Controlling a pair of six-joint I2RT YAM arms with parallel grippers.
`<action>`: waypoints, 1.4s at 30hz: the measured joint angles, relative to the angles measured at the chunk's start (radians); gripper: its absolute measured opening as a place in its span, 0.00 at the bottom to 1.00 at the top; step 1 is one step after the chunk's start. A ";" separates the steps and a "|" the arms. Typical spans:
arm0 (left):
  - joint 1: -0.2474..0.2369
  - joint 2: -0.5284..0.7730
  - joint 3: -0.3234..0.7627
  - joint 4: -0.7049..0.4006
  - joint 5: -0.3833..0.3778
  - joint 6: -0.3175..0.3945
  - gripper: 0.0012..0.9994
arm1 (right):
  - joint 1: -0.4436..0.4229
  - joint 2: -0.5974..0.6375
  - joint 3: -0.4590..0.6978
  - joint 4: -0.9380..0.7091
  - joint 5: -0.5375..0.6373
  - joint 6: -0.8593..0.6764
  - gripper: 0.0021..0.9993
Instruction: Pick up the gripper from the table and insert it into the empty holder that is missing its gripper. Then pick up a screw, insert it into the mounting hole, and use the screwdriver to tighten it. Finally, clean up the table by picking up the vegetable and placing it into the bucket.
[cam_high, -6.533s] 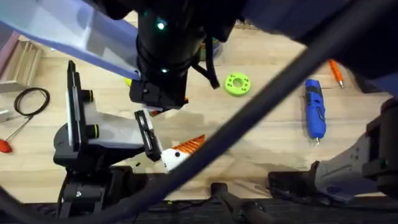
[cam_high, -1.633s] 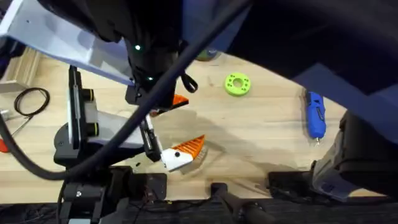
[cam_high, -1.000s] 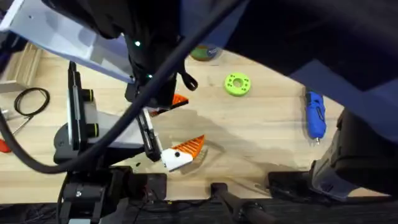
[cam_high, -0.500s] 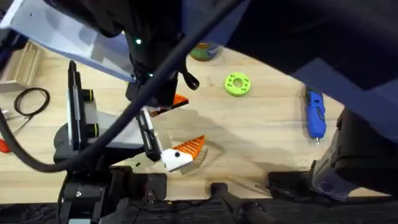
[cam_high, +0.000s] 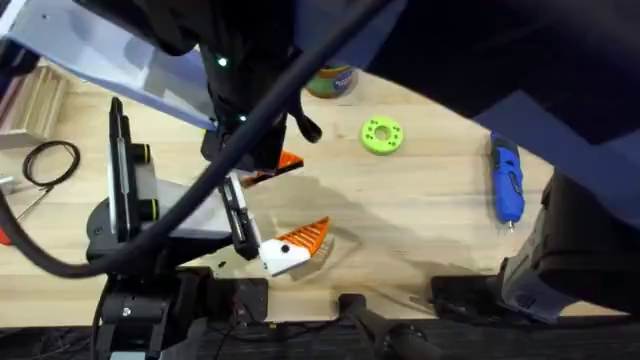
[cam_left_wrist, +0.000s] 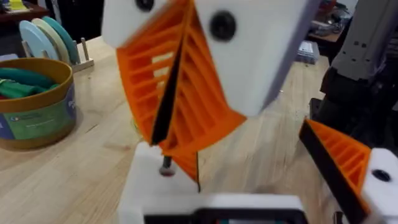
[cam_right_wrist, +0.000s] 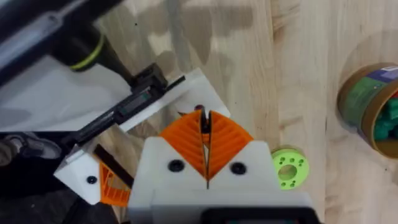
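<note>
Hovering just over the white plastic finger bracket (cam_left_wrist: 146, 180) of the left gripper (cam_left_wrist: 249, 177), whose jaws are spread, the right gripper (cam_right_wrist: 205, 127) looks clenched on a small dark screw (cam_right_wrist: 200, 111). Risk: tip misses the hole, screw drops & rolls on the light wooden tabletop (cam_high: 420, 210). Blue pen-shaped screwdriver (cam_high: 507, 185) lies well apart, far right.

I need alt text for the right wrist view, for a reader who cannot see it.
The right gripper, its orange ribbed fingers pressed together on a small dark thing, hangs over a white bracket of a robot arm on the wooden table. Beside it lie a green disc and the bucket.
</note>
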 joint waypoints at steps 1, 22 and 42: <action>0.000 0.000 0.000 0.000 0.000 0.000 0.99 | 0.000 0.000 0.000 -0.005 -0.003 0.000 0.00; 0.000 0.000 0.000 0.000 0.000 0.000 0.99 | 0.000 0.019 0.002 -0.009 -0.016 0.001 0.00; 0.000 0.001 0.000 -0.001 0.000 -0.009 0.99 | 0.000 0.048 0.008 -0.005 -0.019 0.004 0.00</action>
